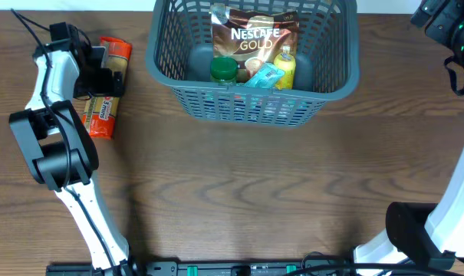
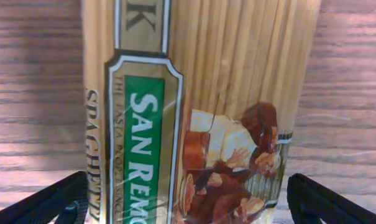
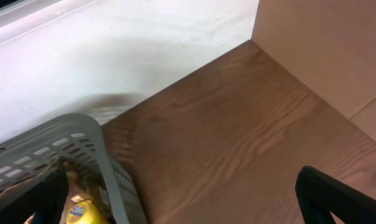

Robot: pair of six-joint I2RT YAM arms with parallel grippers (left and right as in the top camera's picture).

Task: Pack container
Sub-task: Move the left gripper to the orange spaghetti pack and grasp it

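Note:
The dark grey slotted container (image 1: 335,80) stands at the back centre. It holds a Nescafé Gold pouch (image 1: 255,34), a green-lidded jar (image 1: 223,70), a teal packet (image 1: 262,77) and a yellow bottle (image 1: 285,67). A San Remo spaghetti packet (image 1: 101,119) lies on the table at the left and fills the left wrist view (image 2: 200,93). My left gripper (image 1: 100,77) is over it, open, with a finger on each side of the packet (image 2: 188,205). My right gripper (image 1: 446,19) is open and empty beside the container's right corner (image 3: 82,134), with its fingers spread over the table (image 3: 181,199).
A white wall (image 3: 113,50) runs behind the wooden table (image 1: 255,184). A tan panel (image 3: 324,43) stands at the table's far right corner. The yellow bottle (image 3: 82,211) shows inside the container's corner in the right wrist view.

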